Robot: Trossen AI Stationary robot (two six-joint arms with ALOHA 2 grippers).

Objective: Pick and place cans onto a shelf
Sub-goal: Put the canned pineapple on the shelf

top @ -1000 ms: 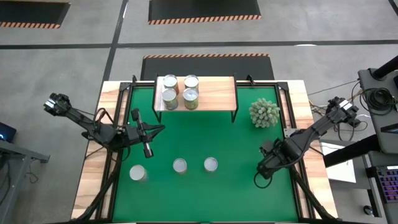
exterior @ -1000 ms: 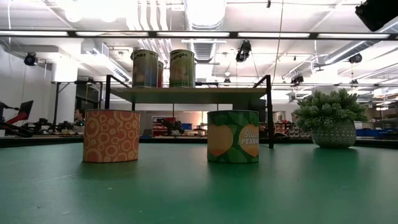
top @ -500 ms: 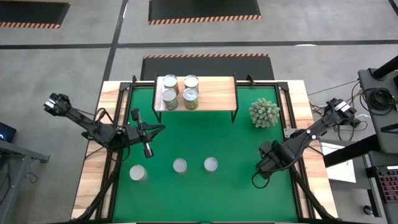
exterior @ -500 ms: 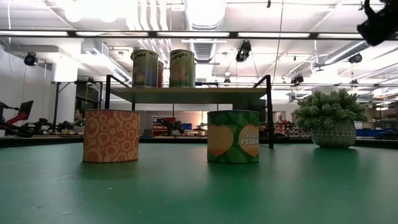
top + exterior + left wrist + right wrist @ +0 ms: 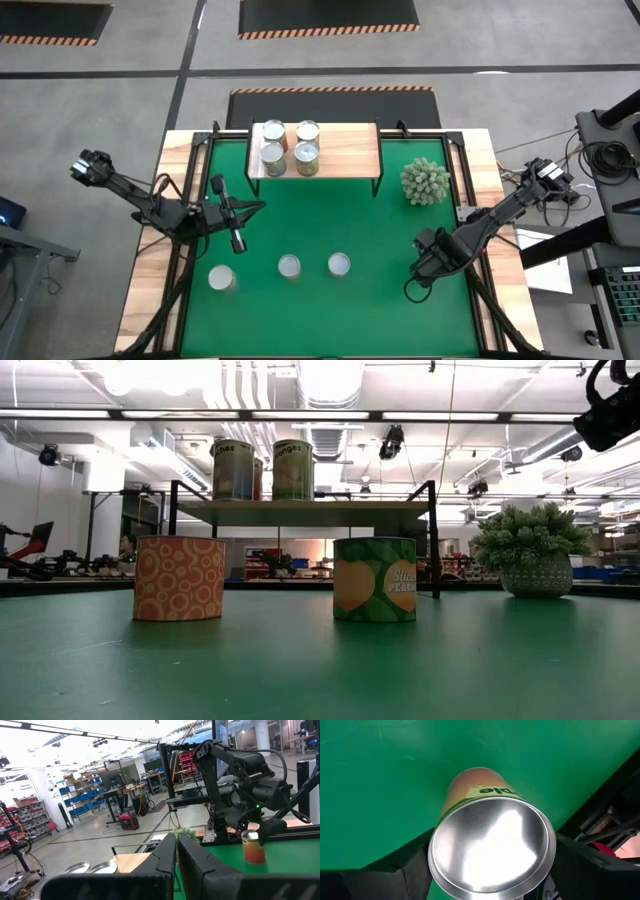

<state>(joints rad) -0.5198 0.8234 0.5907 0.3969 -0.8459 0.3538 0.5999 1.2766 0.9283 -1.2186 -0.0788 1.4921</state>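
Note:
In the right wrist view, a can with a shiny silver top and an orange-green label stands upright on the green mat. My right gripper points down over it, open, one finger on each side. The left wrist view shows the same can below that gripper. In the high view my right gripper hides it. Three more cans stand in a row on the mat. Several cans stand on the wooden shelf. My left gripper hovers shut at the mat's left. My right gripper comes from above, pointing down, with its fingers close beside the can's wall just under the rim, on opposite sides. I cannot tell whether they touch it. The can stands upright on the mat.
A spiky pale-green plant in a pot stands to the right of the shelf. The shelf's right half is bare wood. In the low view two of the mat's cans stand before the shelf's black legs.
My right gripper has sunk straight down over the can at the mat's right side, and its arm shows lower at the low view's top right corner. The cans have kept their places.

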